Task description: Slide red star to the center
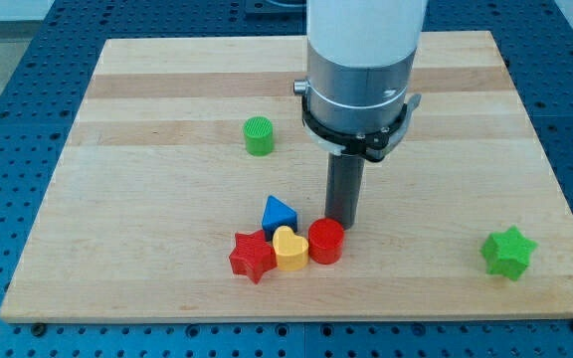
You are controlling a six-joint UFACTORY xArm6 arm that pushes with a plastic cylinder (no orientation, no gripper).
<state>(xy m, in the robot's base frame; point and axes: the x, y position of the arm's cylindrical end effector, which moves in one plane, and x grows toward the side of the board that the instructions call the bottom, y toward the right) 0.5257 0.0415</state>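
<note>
The red star point(252, 256) lies near the view's bottom, left of centre, on the wooden board point(147, 119). It touches a yellow heart point(289, 248) on its right. A red cylinder point(326, 241) sits right of the heart, and a blue triangular block point(279, 213) sits just above the star and heart. My tip point(342, 220) is down at the board right behind the red cylinder's top edge, to the right of the blue block. The star is about two block widths to the left of my tip.
A green cylinder point(259, 135) stands left of the rod, toward the view's middle. A green star point(508, 252) lies at the view's bottom right near the board's edge. The arm's white and grey body point(361, 70) hangs over the board's upper middle.
</note>
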